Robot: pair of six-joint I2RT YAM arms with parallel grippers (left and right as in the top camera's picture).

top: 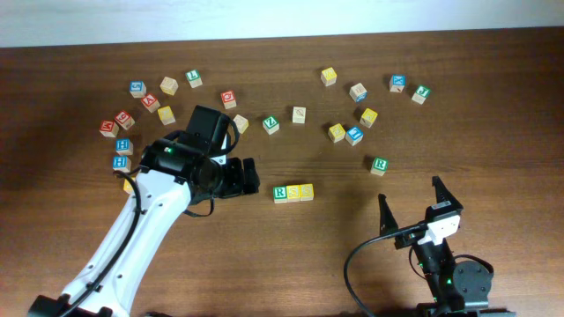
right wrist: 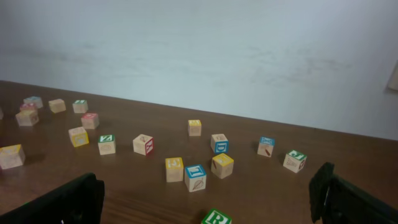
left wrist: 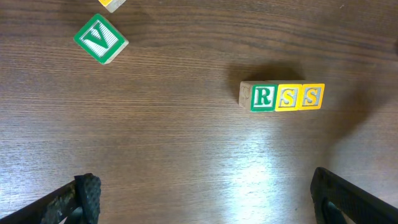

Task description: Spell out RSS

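RSS [left wrist: 283, 97] cubes touch in a row, reading green-yellow-yellow.

The R cube [left wrist: 263, 98] has a green face with a green letter on white stripes and a bare pale-wood side. The first S cube [left wrist: 287, 98] and second S cube [left wrist: 311, 97] have yellow faces. The V cube [left wrist: 99, 38] is green with white stripes. The table [left wrist: 186, 162] is dark brown woodgrain. The left claw [left wrist: 205, 190] and right claw [top: 409, 190] are black.

RSS row [top: 293, 192]: 3 cubes; loose cubes [top: 270, 124]: about 22; arms [top: 141, 229]: 2
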